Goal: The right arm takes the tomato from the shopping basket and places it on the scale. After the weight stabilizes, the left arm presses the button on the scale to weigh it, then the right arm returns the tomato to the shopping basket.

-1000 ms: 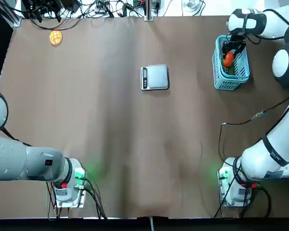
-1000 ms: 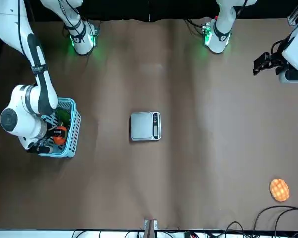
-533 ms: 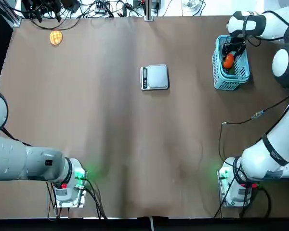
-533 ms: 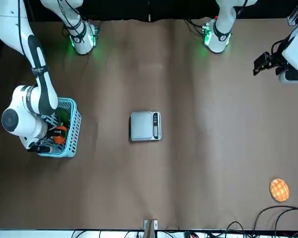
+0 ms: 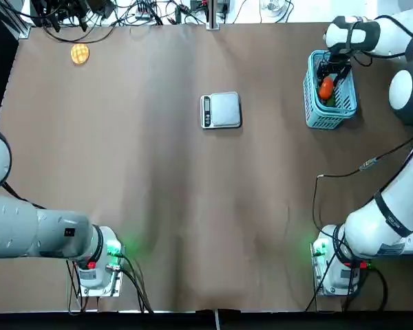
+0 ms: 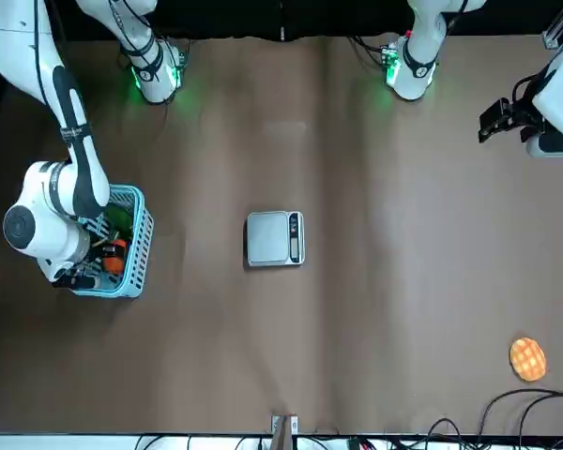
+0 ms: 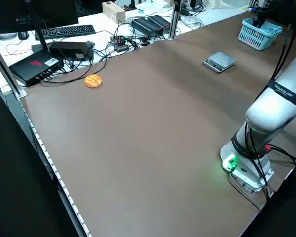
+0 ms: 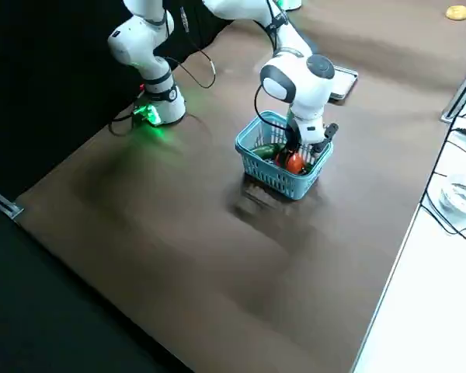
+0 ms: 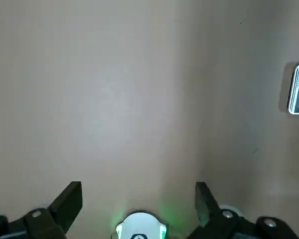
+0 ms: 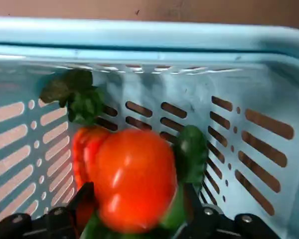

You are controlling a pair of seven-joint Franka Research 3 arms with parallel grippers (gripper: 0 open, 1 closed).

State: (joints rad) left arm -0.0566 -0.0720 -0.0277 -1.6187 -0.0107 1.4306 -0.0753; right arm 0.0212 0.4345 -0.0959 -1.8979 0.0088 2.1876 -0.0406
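The right gripper (image 10: 134,211) is reaching down inside the light-blue shopping basket (image 5: 344,108) at the far right of the bench (image 5: 158,192), its fingers starting to let go of the tomato (image 10: 134,179), which is sitting between them among green vegetables (image 10: 192,149). In the top view the tomato (image 5: 325,87) is showing inside the basket. The kitchen scale (image 5: 221,110) is lying bare near the bench's middle, well apart from the basket. The left gripper (image 9: 138,199) is hanging with its fingers spread wide and holding nothing, parked at the near left side. A round waffle-like item (image 5: 80,53) is lying at the far left corner.
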